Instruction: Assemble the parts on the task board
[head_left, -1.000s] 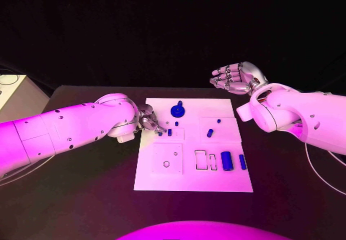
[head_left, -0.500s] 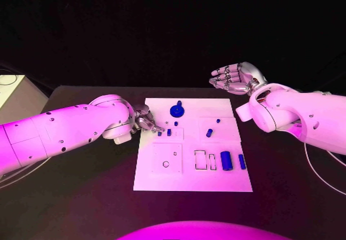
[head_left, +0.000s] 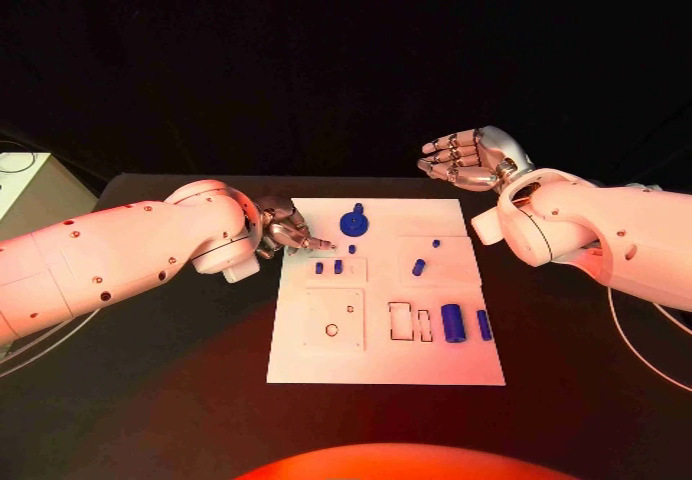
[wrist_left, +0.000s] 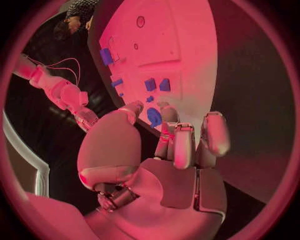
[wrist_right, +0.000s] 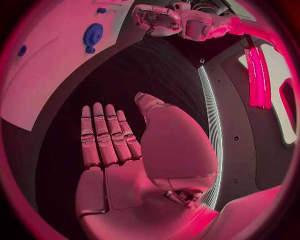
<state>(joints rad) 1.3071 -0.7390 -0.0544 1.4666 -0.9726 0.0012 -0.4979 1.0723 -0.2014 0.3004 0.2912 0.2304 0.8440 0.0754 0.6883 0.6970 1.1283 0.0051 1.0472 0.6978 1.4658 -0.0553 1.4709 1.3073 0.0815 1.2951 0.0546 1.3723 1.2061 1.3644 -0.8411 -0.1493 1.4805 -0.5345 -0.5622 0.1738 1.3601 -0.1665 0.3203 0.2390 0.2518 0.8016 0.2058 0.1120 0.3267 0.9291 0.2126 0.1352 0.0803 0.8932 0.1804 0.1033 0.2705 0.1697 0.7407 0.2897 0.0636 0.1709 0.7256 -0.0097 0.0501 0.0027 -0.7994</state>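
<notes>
While the left hand (head_left: 293, 233) hovers over the task board (head_left: 387, 360) with fingers curled (holding nothing we can see), the right hand (head_left: 472, 157) sits empty, loosely curled.

The left silver robot hand (head_left: 289, 232) is half hidden behind its own white wrist. Its fingertips (head_left: 320, 244) reach past the white task board's (head_left: 387, 350) left edge. They pinch nothing.

left hand (head_left: 289, 232) fingers curled in, empty; right hand (head_left: 473, 157) raised, fingers apart
</notes>
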